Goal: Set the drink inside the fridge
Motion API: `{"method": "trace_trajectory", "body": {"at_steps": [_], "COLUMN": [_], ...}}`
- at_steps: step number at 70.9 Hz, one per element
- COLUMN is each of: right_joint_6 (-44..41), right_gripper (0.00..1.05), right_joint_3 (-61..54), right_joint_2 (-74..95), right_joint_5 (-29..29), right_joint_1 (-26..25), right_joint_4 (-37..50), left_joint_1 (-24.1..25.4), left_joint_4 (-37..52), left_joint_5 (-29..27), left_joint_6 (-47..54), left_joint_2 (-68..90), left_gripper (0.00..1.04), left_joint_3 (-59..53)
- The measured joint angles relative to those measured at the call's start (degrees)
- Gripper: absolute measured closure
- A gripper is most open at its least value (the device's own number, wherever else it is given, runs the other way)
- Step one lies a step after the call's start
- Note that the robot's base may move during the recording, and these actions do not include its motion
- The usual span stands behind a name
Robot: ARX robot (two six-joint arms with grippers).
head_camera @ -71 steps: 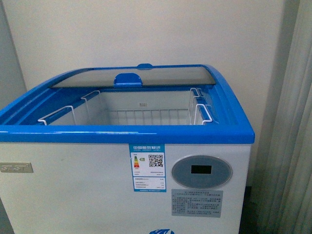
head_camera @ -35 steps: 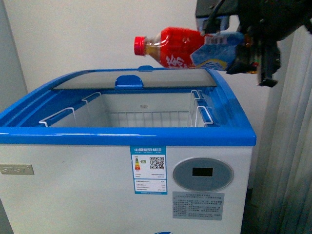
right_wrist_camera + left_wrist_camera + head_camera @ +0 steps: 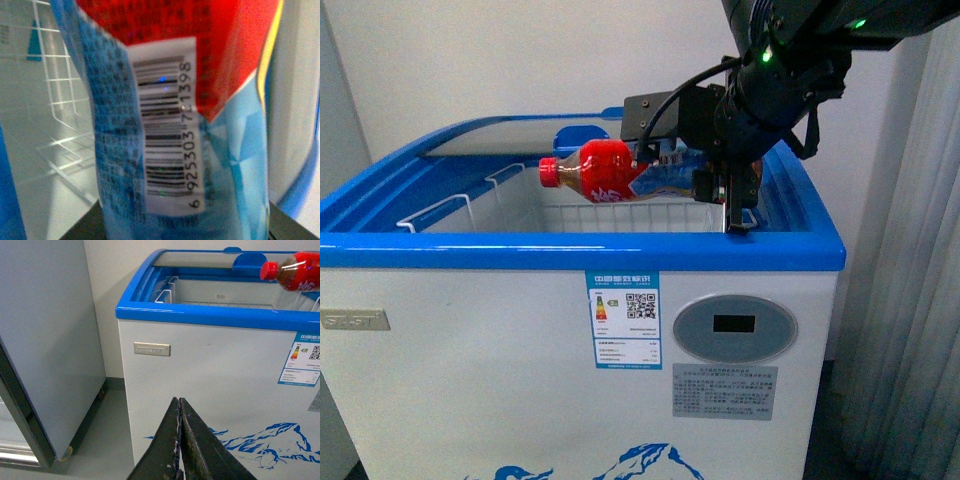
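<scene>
The drink bottle point(image 3: 605, 171), red-capped with a red and blue label, lies sideways in my right gripper point(image 3: 692, 172), which is shut on its blue lower half. It hangs just above the open mouth of the fridge point(image 3: 570, 262), cap pointing left. The fridge is a white chest cooler with a blue rim; its glass lid point(image 3: 485, 138) is slid to the back. In the right wrist view the bottle's barcode label point(image 3: 167, 125) fills the picture. My left gripper point(image 3: 179, 410) is shut and empty, low in front of the fridge wall point(image 3: 215, 385); the bottle's cap point(image 3: 269, 270) shows above the rim.
White wire baskets point(image 3: 450, 212) hang inside the fridge at both ends. A grey oval control panel point(image 3: 735, 328) sits on the front. A tall plain grey cabinet point(image 3: 45, 335) stands beside the fridge in the left wrist view. A pale curtain point(image 3: 910, 280) hangs at right.
My right arm came in from the upper right with the bottle, then dropped lower and leftward, bringing it from above the lid down to rim height over the opening.
</scene>
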Motion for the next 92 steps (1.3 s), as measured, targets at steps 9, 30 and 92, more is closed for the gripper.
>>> {"method": "trace_trajectory", "body": {"at_steps": [9, 30, 92], "right_joint_6": [0.2, 0.9, 82.2], "right_gripper": [0.63, 0.21, 0.08], "right_joint_3": [1.4, 1.4, -53.0], "right_joint_2": [1.2, 2.1, -77.8], "right_joint_5": [1.0, 0.7, -2.8], "right_joint_1": [0.2, 0.4, -17.1], "right_joint_4": [2.0, 4.2, -29.9], "left_joint_1": [0.0, 0.0, 0.0], "left_joint_4": [0.0, 0.0, 0.0], "left_joint_5": [0.0, 0.0, 0.0], "left_joint_6": [0.0, 0.0, 0.0], "left_joint_2": [0.0, 0.0, 0.0], "left_gripper": [1.02, 1.02, 1.02], "left_joint_3": [0.0, 0.0, 0.0]}}
